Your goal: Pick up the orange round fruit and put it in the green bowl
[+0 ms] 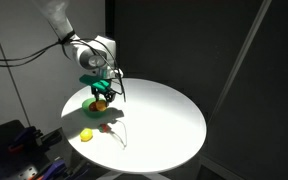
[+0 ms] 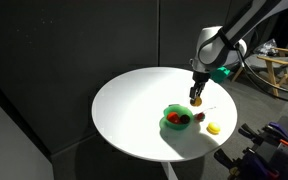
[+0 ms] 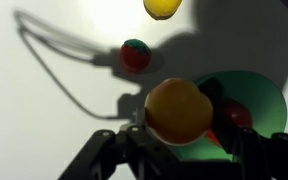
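End effector: clamped on the orange, one finger on each side of its widest part. The fruit hangs clear of the counter, so the grip looks sound.

Wrist view, left to right:
- red fruit, on the counter and apart from the grasp
- yellow fruit, further off and cut by the frame
- the held orange
- bowl, close beside it, with a red item inside

In both exterior views the bowl sits on the counter, with the orange raised beside it, not over its middle.

Judgement: carry step. Next comes a short shift over the bowl. Release low, as the bowl is shallow and partly full, so the fruit could roll out.
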